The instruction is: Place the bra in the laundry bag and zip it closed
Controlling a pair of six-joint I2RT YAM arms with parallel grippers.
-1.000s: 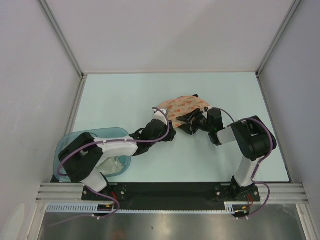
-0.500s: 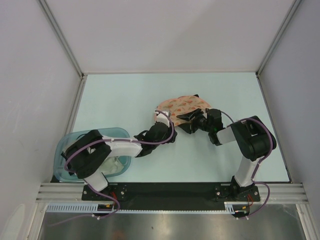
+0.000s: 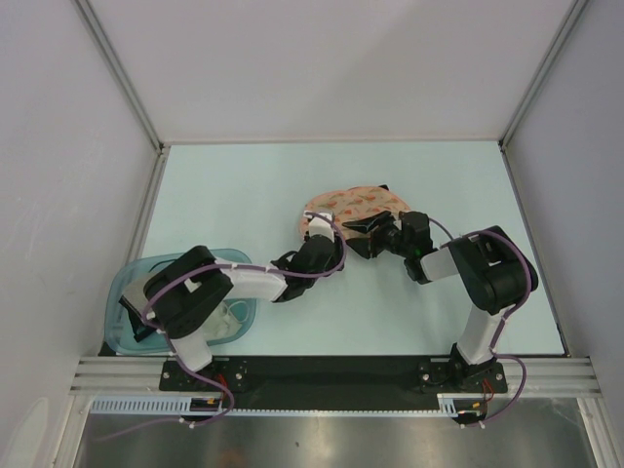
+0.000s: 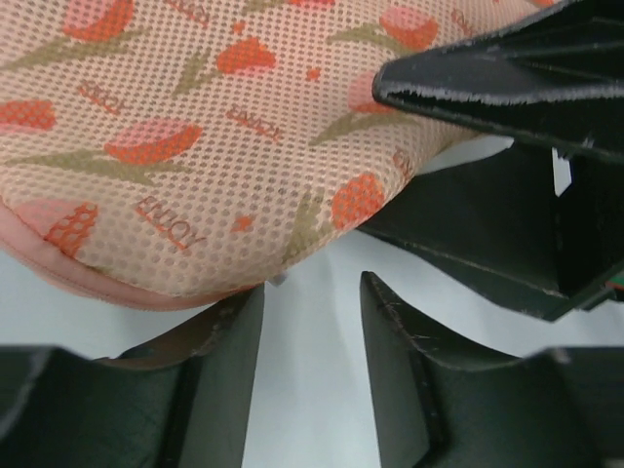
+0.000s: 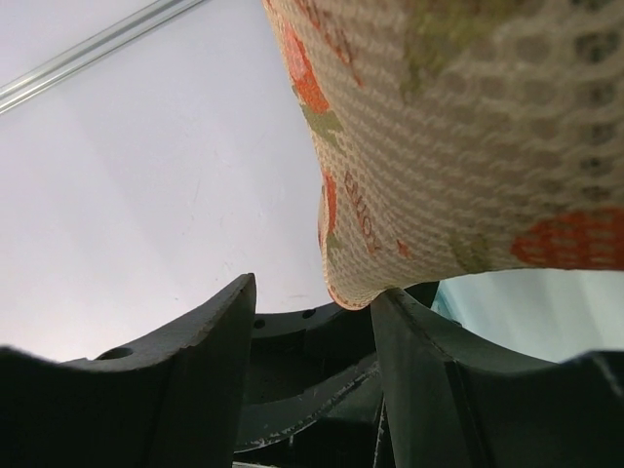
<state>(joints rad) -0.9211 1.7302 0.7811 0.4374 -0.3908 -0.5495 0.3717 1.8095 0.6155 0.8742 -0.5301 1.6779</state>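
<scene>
The laundry bag (image 3: 353, 204), a peach mesh pouch printed with orange-red flowers, lies on the table between both grippers. My left gripper (image 3: 329, 232) sits at its near-left edge, open, with bare table between the jaws (image 4: 312, 291); the bag (image 4: 214, 146) bulges just above its fingertips. From the right comes my right gripper (image 3: 357, 239), also open (image 5: 314, 291). The bag's rim (image 5: 363, 292) hangs between its jaws, against the right one. In the left wrist view the right gripper's black fingers (image 4: 507, 88) overlap the bag. The bra is hidden.
A translucent teal tub (image 3: 132, 281) with a white garment (image 3: 230, 322) in it stands at the near left, partly under the left arm. Grey walls and metal rails (image 3: 331, 142) bound the table on three sides.
The left arm's elbow and shoulder have swung to the right, and its gripper has edged closer to the bag. The right gripper has hardly moved; its jaws have narrowed slightly.
</scene>
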